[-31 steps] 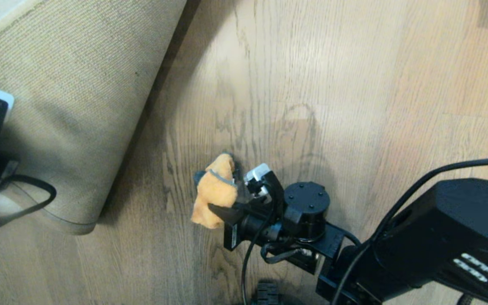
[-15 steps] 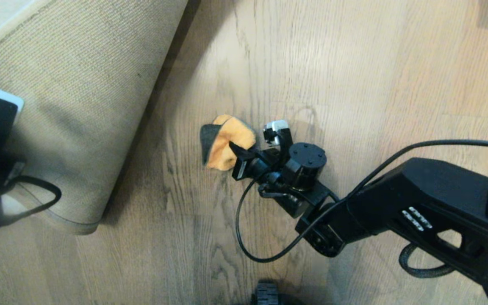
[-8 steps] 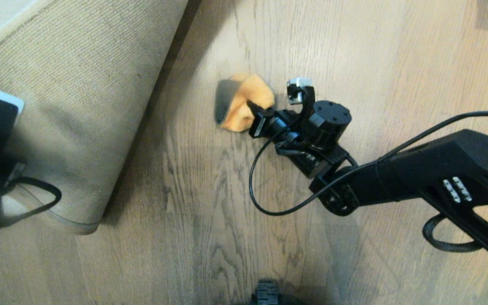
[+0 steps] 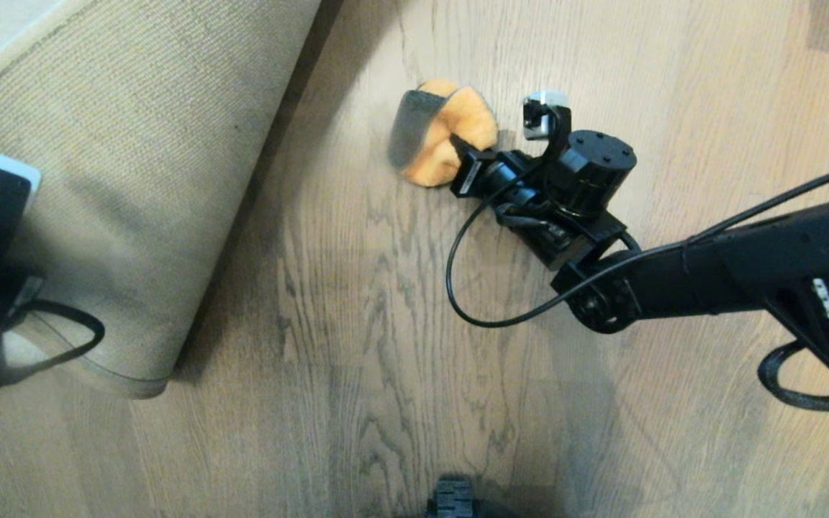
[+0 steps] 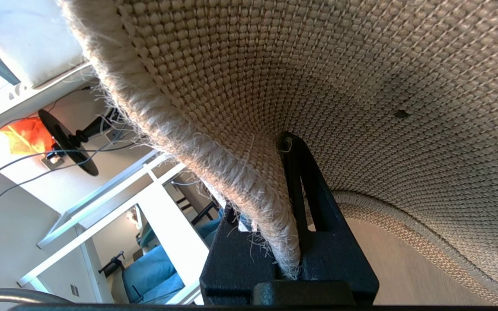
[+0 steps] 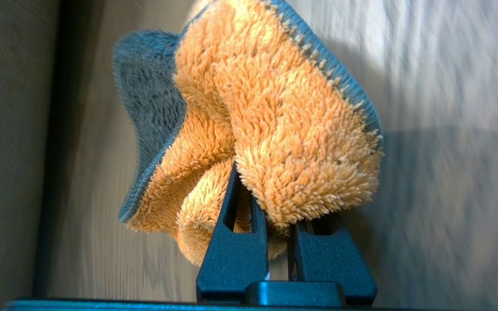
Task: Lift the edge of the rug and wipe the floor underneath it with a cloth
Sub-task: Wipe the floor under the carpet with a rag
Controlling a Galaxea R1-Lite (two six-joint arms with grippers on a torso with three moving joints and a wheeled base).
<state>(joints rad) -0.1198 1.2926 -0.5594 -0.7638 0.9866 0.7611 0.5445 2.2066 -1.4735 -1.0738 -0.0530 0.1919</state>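
The cloth (image 4: pixel 450 133) has slid farther up the floor (image 4: pixel 357 345), right fingers (image 6: pixel 231 255) clamping it, left fingers (image 5: pixel 314 207) pinching the rug edge (image 5: pixel 249 190).

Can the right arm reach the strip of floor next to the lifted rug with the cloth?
Probably yes: the left pincer holds the rug edge up, and bare floor lies open between it and the cloth in the right pincer.
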